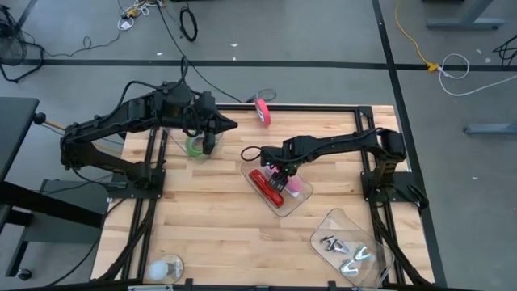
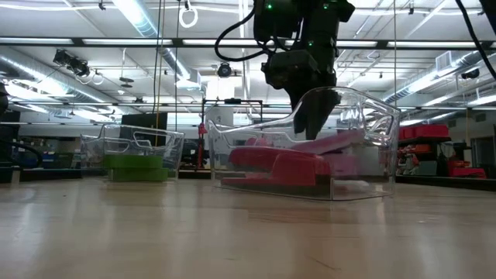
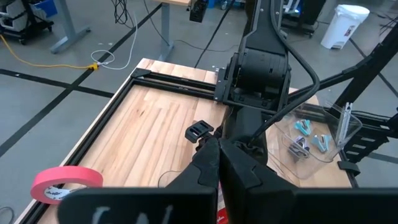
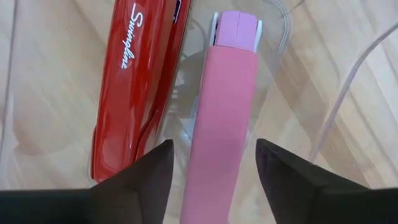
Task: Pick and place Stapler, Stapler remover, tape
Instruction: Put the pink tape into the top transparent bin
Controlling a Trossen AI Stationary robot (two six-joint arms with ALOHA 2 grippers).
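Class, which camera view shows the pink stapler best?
The right wrist view: the pink plastic stapler fills the frame, lying beside the glossy red stapler, between the right hand's open fingers. The high view shows only a pink sliver; the low view shows it through the clear container wall; the left wrist view misses it.

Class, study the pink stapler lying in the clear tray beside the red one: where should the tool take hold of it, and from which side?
Grip the pink stapler across its narrow width, mid-body, coming straight down from above. It lies flat and long in the clear tray, with the red stapler alongside, leaving only slim gaps for the fingers. The right tool hangs open over it, one finger each side.
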